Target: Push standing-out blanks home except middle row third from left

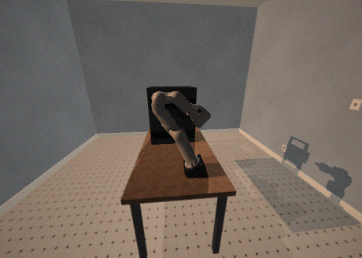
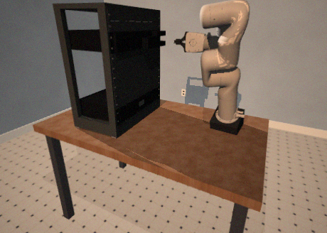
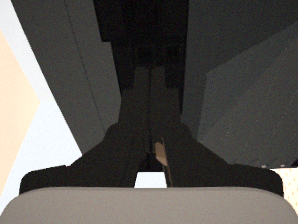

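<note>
The claw [image 2: 176,41] was pinched fully closed with nothing in it, hanging level with the top of the rack [image 2: 104,69] and just short of the two blanks [image 2: 162,38] poking out there (no contact I could see). The rack sat on the desk [image 2: 185,154].

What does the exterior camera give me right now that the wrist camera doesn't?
Only exterior: the whole rack on the table, blanks sticking out of its front near the top, and a gap between them and the pincer. Only wrist: the two fingers pressed together, nothing between them. Both: the shut pincer facing the dark rack front.
</note>
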`<state>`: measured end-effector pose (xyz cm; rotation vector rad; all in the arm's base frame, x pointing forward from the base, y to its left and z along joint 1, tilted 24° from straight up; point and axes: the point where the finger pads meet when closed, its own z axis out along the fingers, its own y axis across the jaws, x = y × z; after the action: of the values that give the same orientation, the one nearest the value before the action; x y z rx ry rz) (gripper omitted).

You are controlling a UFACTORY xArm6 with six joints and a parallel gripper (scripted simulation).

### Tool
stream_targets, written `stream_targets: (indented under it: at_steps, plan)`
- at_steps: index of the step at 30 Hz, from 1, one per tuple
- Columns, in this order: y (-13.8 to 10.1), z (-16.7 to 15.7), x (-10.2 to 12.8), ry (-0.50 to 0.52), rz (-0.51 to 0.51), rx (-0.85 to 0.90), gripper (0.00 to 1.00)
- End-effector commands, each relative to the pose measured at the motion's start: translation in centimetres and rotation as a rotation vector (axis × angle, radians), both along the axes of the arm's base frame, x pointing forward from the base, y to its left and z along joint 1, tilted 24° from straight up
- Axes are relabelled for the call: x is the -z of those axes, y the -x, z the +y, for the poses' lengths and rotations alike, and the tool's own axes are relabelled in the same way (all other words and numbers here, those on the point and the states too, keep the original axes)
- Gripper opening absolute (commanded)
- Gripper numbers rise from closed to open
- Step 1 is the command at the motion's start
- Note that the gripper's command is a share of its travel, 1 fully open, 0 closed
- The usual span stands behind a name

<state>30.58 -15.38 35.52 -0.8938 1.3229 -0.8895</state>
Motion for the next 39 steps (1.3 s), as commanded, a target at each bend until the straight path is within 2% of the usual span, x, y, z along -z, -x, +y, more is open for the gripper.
stream_targets:
  at_steps: [1,14,31,39]
  plan:
    - [0.0,0.0,-0.1,0.002,-0.001,0.0,0.0]
    - [-0.1,0.2,-0.1,0.002,-0.001,0.0,0.0]
    - [-3.0,7.2,-1.3,0.002,-0.001,0.0,0.0]
    - [-3.4,8.2,-1.4,0.002,-0.001,0.0,0.0]
